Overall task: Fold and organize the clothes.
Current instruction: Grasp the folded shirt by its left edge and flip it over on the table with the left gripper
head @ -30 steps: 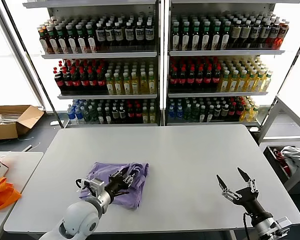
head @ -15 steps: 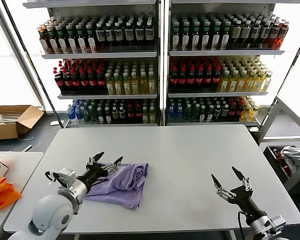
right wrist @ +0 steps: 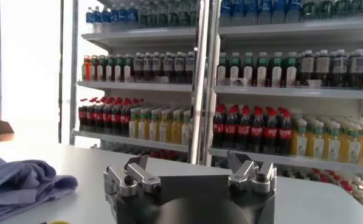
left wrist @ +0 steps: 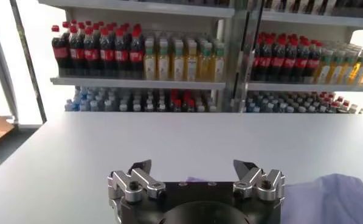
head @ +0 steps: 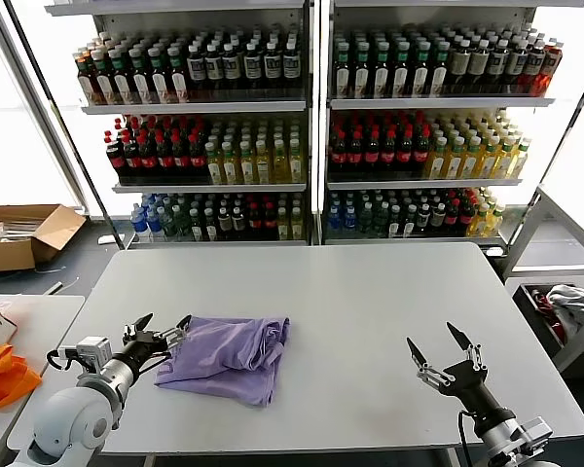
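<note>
Lavender T-shirt (head: 229,356) lying folded into a loose bundle on the white table (head: 350,292), towards the robot's left side of the near half. Folds looking uneven: rumpled ridges along the edge nearer the table's middle, one corner trailing towards the near edge.

Left gripper (head: 159,329) hovering just beside the shirt's outer edge, jaws spread wide, gripping nothing. In the left wrist view the fingers (left wrist: 138,177) are standing apart over bare tabletop, with the purple cloth off to one side.

Right gripper (head: 440,350) waiting well apart from the shirt, over the near right part of the table, jaws likewise spread and empty.

Drinks shelves (head: 311,126) behind the table; an orange cloth (head: 5,375) sitting on a side surface at far left, not part of the job.

Risks, as I judge them:
- The bundle is loose, thin fabric; any nudge from the left fingertips so close beside it could drag a layer and undo the fold.
- A pinch on only the top layer would be lifting one ply and spilling the rest open.
- The trailing corner lies towards the near edge; a push that way could be sliding the shirt off.
</note>
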